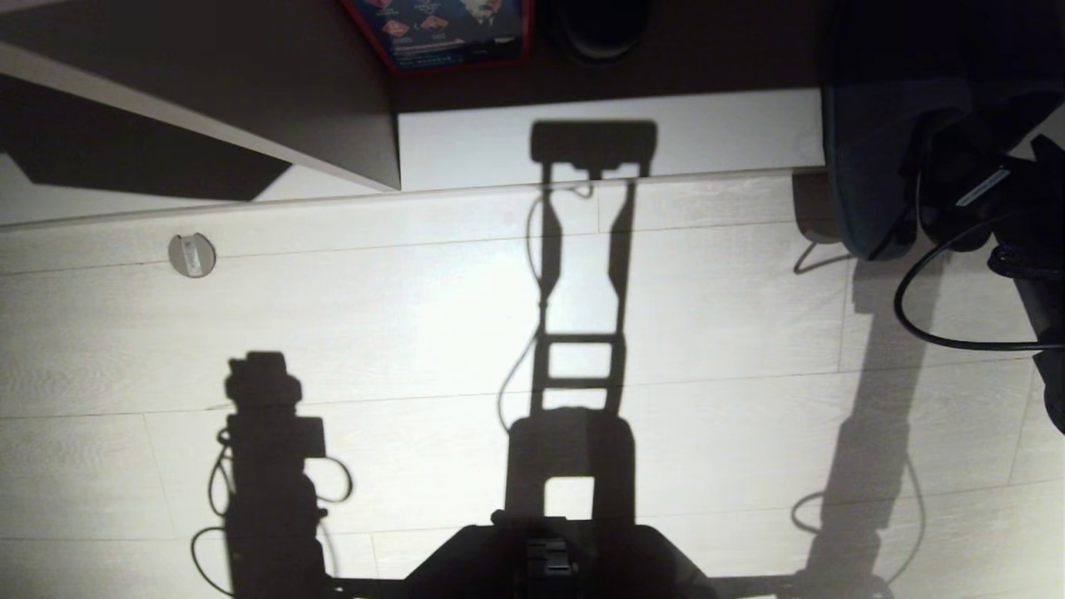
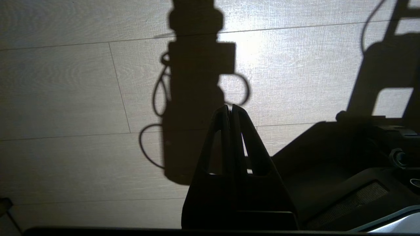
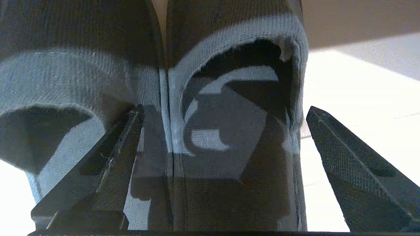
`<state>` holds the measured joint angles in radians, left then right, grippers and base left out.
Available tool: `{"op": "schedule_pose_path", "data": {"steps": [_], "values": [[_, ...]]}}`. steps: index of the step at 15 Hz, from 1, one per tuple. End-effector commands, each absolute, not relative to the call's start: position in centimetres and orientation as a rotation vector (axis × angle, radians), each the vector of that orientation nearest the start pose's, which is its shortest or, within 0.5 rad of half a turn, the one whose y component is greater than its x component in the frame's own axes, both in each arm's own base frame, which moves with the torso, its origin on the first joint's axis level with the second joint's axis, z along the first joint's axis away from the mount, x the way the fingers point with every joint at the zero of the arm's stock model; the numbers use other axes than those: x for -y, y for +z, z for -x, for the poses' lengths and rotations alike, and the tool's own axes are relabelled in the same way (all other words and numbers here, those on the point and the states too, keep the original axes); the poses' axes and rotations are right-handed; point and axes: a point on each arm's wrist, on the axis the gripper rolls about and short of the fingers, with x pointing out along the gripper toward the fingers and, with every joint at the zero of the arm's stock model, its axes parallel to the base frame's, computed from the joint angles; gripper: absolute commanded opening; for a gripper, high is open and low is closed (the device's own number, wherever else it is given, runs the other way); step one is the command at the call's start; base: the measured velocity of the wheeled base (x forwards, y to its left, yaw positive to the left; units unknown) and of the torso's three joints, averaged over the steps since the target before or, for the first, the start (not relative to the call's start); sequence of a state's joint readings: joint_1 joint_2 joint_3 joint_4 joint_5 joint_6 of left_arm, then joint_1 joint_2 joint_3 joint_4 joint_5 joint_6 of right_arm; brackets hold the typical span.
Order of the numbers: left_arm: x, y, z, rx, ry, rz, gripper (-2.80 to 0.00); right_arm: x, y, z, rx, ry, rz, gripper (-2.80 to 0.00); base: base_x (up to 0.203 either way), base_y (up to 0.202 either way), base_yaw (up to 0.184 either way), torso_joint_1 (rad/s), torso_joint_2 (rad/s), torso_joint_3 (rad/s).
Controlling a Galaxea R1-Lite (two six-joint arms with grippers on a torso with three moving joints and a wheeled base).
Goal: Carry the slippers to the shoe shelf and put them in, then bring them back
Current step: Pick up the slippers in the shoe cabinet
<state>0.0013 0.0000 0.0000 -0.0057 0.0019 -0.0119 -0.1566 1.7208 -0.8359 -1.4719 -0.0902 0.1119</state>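
Note:
The two dark slippers lie side by side, toes towards the shoe shelf. In the right wrist view the left slipper (image 3: 65, 75) and the right slipper (image 3: 229, 147) fill the picture. My right gripper (image 3: 224, 108) is open and straddles the right slipper: one finger (image 3: 118, 147) rests over the left slipper's inner edge, the other finger (image 3: 344, 157) stands clear outside. In the head view one slipper (image 1: 865, 166) shows at the far right, beside my dark right arm (image 1: 990, 200). The shoe shelf (image 1: 666, 137) runs along the top, with a pale base board. My left gripper (image 2: 229, 106) hangs shut over the floor.
Inside the shelf stand a red-edged printed box (image 1: 441, 29) and a dark rounded object (image 1: 595, 29). A slanted grey-brown board (image 1: 250, 100) crosses the upper left. A round grey disc (image 1: 191, 254) lies on the pale plank floor. A black cable (image 1: 915, 320) loops beside my right arm.

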Motion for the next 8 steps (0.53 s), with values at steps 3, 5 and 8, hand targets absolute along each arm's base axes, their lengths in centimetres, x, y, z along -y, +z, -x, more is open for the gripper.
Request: {"op": "schedule_pose_path", "data": {"steps": [3, 5, 8], "values": [[0.0, 7.6, 2.3, 0.006, 0.005, 0.012, -2.8, 5.0, 27.0, -30.3, 0.627, -0.205, -0.086, 0.0, 0.0, 0.0, 0.0, 0.0, 0.0, 0.0], [0.0, 7.6, 2.3, 0.006, 0.005, 0.012, -2.8, 5.0, 27.0, -30.7, 0.628, -0.206, -0.082, 0.0, 0.0, 0.0, 0.0, 0.0, 0.0, 0.0], [0.0, 7.6, 2.3, 0.006, 0.003, 0.012, -2.8, 5.1, 27.3, -31.0, 0.644, -0.205, -0.08, 0.0, 0.0, 0.0, 0.0, 0.0, 0.0, 0.0]]}}
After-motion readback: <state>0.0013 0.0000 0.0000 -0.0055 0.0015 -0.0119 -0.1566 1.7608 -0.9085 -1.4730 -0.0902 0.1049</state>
